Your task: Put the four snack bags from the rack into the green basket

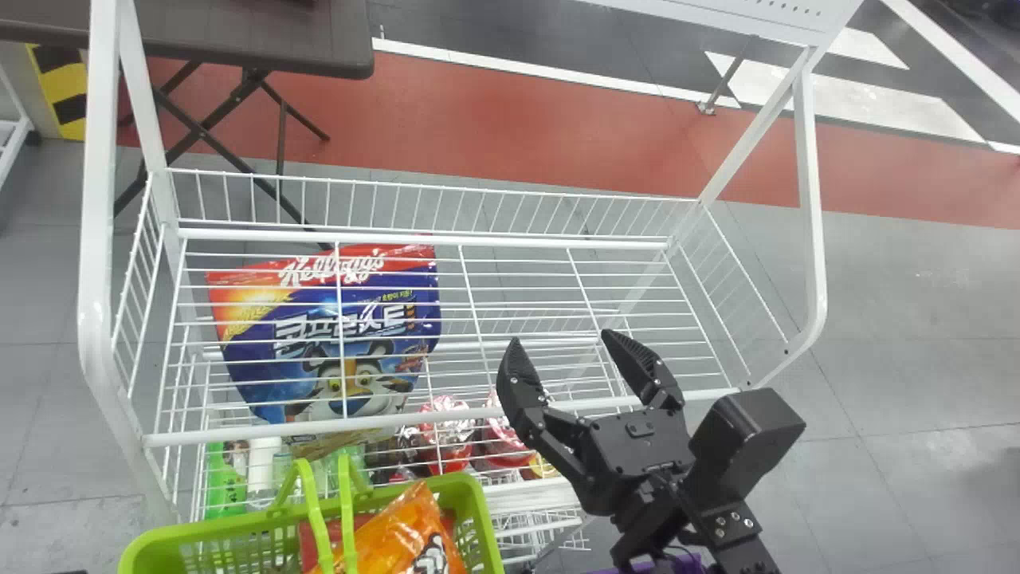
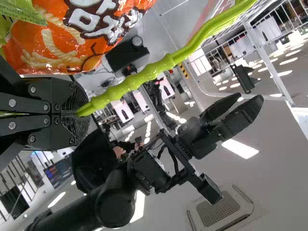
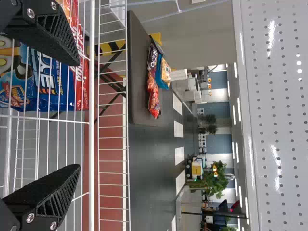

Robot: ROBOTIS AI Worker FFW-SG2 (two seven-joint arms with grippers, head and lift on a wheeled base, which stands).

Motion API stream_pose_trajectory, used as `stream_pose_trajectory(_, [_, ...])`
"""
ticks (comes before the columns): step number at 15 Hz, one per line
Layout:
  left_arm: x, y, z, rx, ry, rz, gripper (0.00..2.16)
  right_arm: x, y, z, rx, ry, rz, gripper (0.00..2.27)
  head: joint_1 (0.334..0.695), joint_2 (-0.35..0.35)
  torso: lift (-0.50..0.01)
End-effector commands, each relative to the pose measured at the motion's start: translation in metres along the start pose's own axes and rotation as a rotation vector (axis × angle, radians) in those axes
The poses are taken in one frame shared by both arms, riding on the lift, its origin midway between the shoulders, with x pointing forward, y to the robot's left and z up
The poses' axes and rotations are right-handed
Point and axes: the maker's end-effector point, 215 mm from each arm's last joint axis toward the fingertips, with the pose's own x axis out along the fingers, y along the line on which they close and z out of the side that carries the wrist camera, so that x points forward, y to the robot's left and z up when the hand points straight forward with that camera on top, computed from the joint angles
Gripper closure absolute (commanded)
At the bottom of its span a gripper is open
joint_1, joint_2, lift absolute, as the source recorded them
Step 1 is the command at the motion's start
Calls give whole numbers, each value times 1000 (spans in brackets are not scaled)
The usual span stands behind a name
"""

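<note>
One green basket (image 1: 476,502), cropped, orange bag (image 1: 406,536), part-hidden

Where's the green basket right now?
The green basket is at the bottom edge of the head view, left of centre, just this side of the white wire rack, with an orange snack bag inside and its handle in the left gripper.

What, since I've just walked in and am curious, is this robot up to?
It is apparently loading snack bags. The left gripper holds the green basket by its handle, and an orange bag lies inside. The right gripper is open and empty over the white rack. A blue bag sits beneath the rack's upper wire shelf.
</note>
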Motion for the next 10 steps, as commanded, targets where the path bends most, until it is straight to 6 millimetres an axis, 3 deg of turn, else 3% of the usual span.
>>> stream_pose_trajectory(1, [0,0,0,0,2,0,2138,0,-1,0,1,1,-1,53,695,-350,-6])
stream_pose_trajectory(10, [2,-1,-1,-3,7,-1,2138,-1,0,2,11,-6,9,63,695,-350,-6])
